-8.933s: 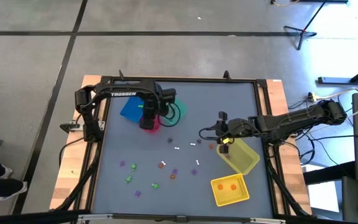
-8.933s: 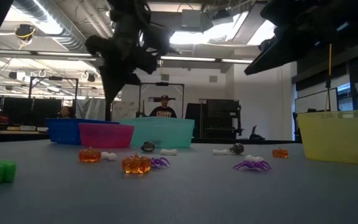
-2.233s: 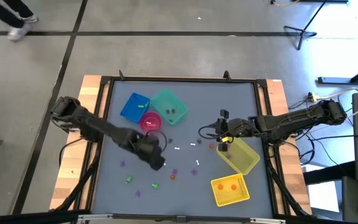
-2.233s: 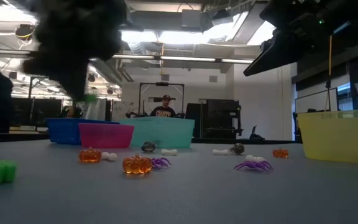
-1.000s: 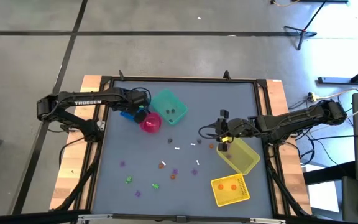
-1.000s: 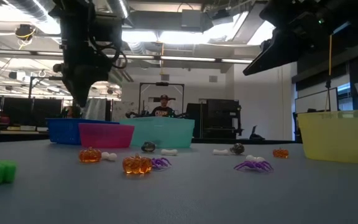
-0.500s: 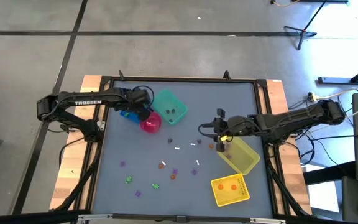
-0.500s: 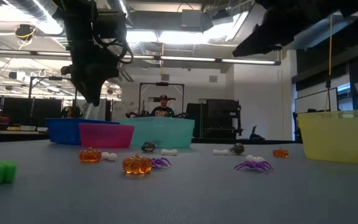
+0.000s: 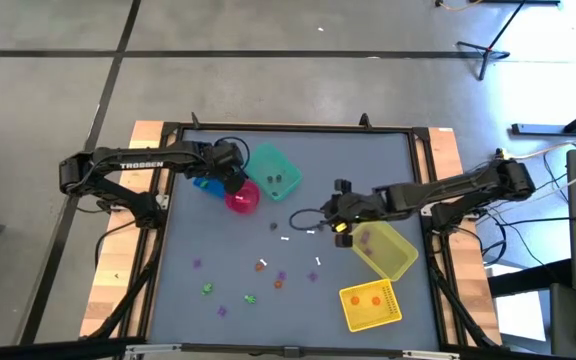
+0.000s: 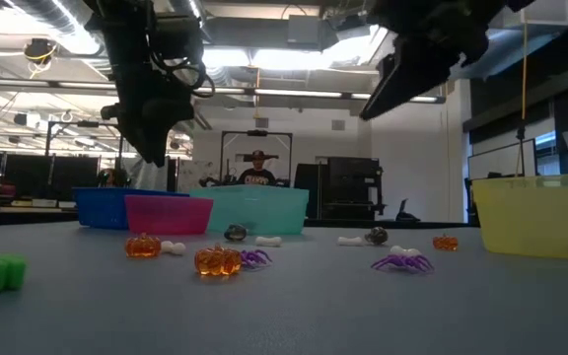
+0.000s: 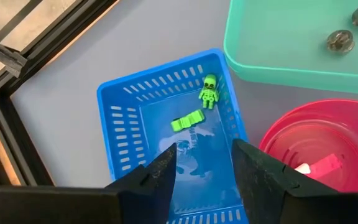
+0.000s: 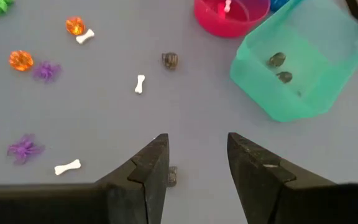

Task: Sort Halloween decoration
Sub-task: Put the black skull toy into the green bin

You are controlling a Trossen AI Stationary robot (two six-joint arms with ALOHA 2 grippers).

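Halloween decoration trinkets lie scattered on the grey table: orange pumpkins (image 12: 20,60), purple spiders (image 12: 23,149), white bones (image 12: 140,84), a dark grey piece (image 12: 169,60). My left gripper (image 11: 205,152) hangs open over the blue bin (image 11: 135,130), in which two green trinkets (image 11: 209,91) lie. My right gripper (image 12: 197,142) hangs open above the table's middle (image 9: 338,215), left of the tipped yellow bin (image 9: 386,250), with nothing between its fingers. Under its fingers a small dark trinket (image 12: 171,176) lies on the table.
The teal bin (image 9: 273,172) holds two dark pieces and the pink bin (image 9: 242,198) a white one; both stand beside the blue bin at the far left. A second yellow bin (image 9: 370,305) with orange pieces sits near right. People stand in the room beyond the table.
My right gripper has moved away from the yellow bin toward the table's left edge and now hangs over the middle, pointing more steeply down. My left gripper has moved from by the pink and teal bins to over the blue bin, and has opened.
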